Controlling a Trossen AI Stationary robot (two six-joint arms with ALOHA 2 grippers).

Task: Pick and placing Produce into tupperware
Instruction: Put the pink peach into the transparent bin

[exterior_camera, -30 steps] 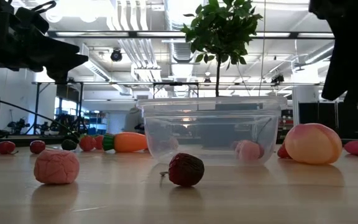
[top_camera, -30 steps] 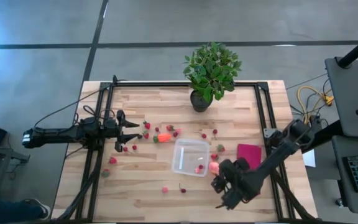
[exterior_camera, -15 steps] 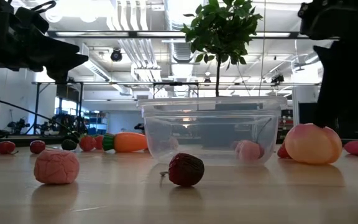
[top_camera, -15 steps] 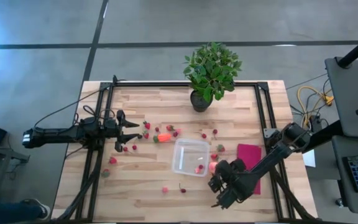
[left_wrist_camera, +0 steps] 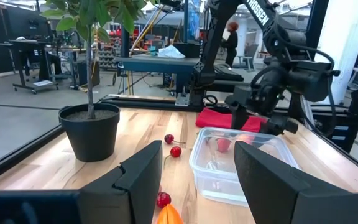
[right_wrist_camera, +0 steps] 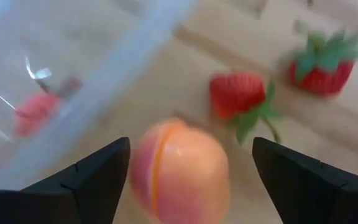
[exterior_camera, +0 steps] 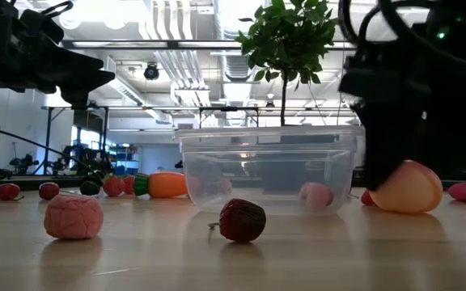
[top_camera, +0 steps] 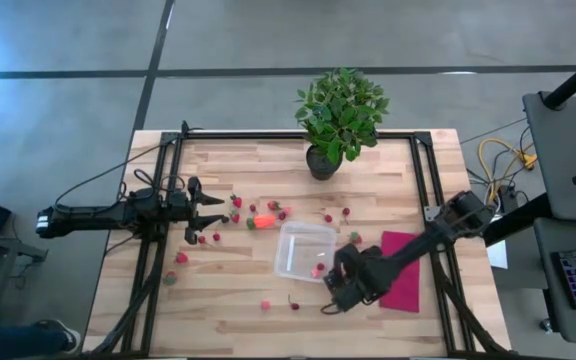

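My right gripper (right_wrist_camera: 179,186) hangs low over the surface with its two dark, flat-faced fingers spread wide, one on either side of a smooth, round orange-pink fruit (right_wrist_camera: 178,171) with a faint seam down its skin; the fruit rests on the wood, not yet pinched. It sits just beside the tupperware (top_camera: 304,251), a shallow rounded-square tub of clear, glossy plastic whose thin walls show a small pink piece (exterior_camera: 316,195) lying inside. Two red strawberries (right_wrist_camera: 238,94) with green leafy caps lie close by. My left gripper (top_camera: 211,211) waits partly open near the far left side, holding nothing. The surface (top_camera: 238,285) is pale butcher-block wood in long strips, framed by black rails, scattered with tiny red pieces, a knobbly pink lump (exterior_camera: 73,217), a wrinkled dark red piece (exterior_camera: 242,220) and an orange-red piece with a green top (top_camera: 260,221). A flat magenta cloth (top_camera: 406,282) lies under my right arm. A leafy potted plant (top_camera: 339,113) stands at the back edge. Beyond is a bright workshop with ceiling ducts.
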